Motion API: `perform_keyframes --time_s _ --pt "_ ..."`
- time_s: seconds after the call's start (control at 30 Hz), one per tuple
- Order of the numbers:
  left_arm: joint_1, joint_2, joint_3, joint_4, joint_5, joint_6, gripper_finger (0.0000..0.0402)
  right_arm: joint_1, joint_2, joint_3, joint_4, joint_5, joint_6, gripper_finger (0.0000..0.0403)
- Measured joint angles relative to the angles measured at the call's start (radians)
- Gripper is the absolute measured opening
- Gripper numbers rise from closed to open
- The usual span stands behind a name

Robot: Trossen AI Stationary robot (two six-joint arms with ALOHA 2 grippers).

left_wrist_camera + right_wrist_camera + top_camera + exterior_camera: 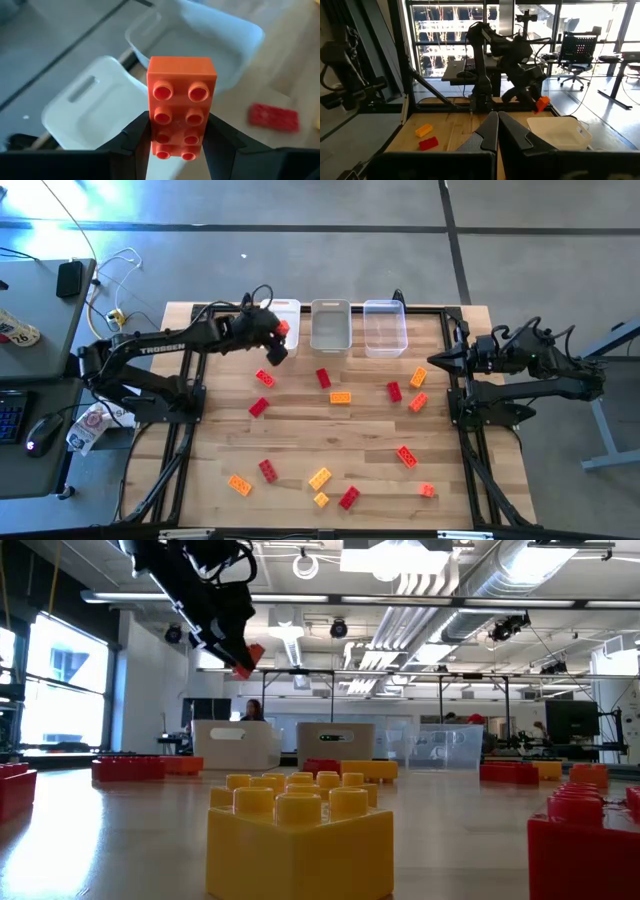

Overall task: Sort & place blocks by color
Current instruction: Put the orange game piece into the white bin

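My left gripper (277,340) hangs high over the table's far left, shut on an orange-red studded block (181,107), by the near edge of the left white bin (90,105). The low view shows the block (250,658) well above the tabletop. The middle bin (331,326) and the clear right bin (385,328) stand in a row along the far edge. Several red, orange-red and orange-yellow blocks lie scattered on the wood, such as a red one (323,378) and an orange-yellow one (340,396). My right gripper (497,122) waits shut at the table's right edge (428,360). My left gripper pinches the orange-red block between its two fingers (134,136), which press on its two long sides near one end (172,145). They reach in from the table's left, slanting downward. The block is lifted clear and tilted, its other end sticking out past the fingertips.
Loose blocks are spread over the middle and near part of the table, among them a big yellow one (300,840) close to the low camera and red ones (394,391). Black frame rails (455,380) run along the table's sides. A person sits beyond the bins (252,710).
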Motion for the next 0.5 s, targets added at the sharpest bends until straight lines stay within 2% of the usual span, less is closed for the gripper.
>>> perform_keyframes --time_s 0.27,0.5 --pt "0.133 0.082 0.001 0.094 0.018 0.093 0.0125 0.0 0.0 0.0 0.006 0.0 0.005 0.0" --pt "0.217 0.176 0.0 0.097 0.117 0.093 0.0125 0.0 0.0 0.0 0.008 0.0 0.005 0.0"
